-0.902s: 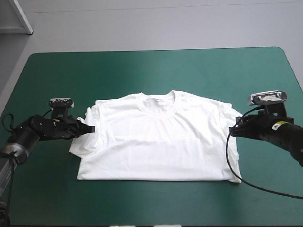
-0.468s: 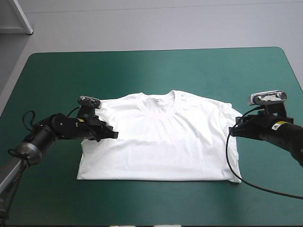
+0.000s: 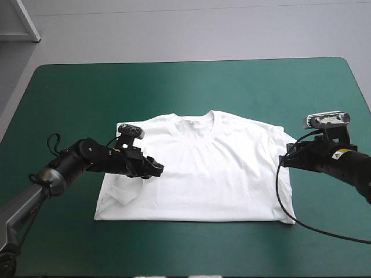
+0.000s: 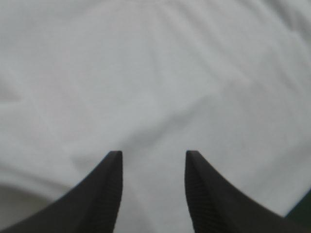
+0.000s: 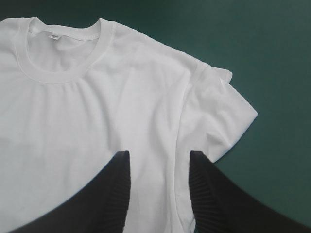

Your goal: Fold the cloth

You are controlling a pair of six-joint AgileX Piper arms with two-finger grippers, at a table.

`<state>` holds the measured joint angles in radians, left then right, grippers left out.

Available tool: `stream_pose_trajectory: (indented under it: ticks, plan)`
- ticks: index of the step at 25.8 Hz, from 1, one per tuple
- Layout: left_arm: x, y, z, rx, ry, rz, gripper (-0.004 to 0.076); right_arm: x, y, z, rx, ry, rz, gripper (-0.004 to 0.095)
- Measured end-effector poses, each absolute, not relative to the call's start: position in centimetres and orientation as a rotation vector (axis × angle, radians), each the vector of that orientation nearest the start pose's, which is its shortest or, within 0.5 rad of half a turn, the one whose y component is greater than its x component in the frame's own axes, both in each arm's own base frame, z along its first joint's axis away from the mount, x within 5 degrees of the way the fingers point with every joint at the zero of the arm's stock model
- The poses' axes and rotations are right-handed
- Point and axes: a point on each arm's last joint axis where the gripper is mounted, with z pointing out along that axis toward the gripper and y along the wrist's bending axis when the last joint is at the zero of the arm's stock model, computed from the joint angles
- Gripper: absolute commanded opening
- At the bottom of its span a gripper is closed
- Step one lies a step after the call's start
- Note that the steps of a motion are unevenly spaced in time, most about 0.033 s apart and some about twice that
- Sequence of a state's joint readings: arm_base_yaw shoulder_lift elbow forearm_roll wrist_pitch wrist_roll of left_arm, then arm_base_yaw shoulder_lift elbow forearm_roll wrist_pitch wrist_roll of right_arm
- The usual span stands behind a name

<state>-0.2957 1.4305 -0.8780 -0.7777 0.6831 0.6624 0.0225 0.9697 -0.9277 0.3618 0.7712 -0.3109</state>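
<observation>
The white T-shirt (image 3: 203, 168) lies spread flat in the middle of the teal-green table, collar (image 3: 194, 124) toward the far edge. Its left sleeve (image 3: 123, 192) is turned inward and lies rumpled on the body. My left gripper (image 3: 155, 171) hovers over the shirt's left part, past that sleeve; its fingers stand apart with only white cloth (image 4: 155, 87) beneath, so my left gripper (image 4: 153, 155) is open. My right gripper (image 3: 284, 159) sits at the shirt's right edge. There my right gripper (image 5: 159, 155) is open over the cloth (image 5: 97, 111), the right sleeve (image 5: 218, 116) spread flat beside it.
Bare teal-green cover (image 3: 191, 87) surrounds the shirt on all sides, widest to the left and right.
My left gripper has swept rightward from the shirt's left sleeve onto the body, and the sleeve has come inward with it. The right arm has stayed still.
</observation>
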Motion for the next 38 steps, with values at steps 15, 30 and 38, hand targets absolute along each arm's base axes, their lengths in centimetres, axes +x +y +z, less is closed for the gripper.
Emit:
stream_pose_trajectory:
  ticks: [15,30,38]
  plan:
    - [26.2,-10.7,32.4,0.660,2.294,-0.407,0.0354,21.8,0.7,32.1,-0.126,2.451,0.115,0.0380]
    - [25.9,-9.2,33.8,0.623,2.364,-0.236,0.0354,33.0,-1.1,23.6,-0.001,2.573,0.219,0.0519]
    - [25.6,-9.1,33.6,0.633,2.402,-0.238,0.0354,35.7,-1.8,21.3,-0.080,2.643,0.132,0.0396]
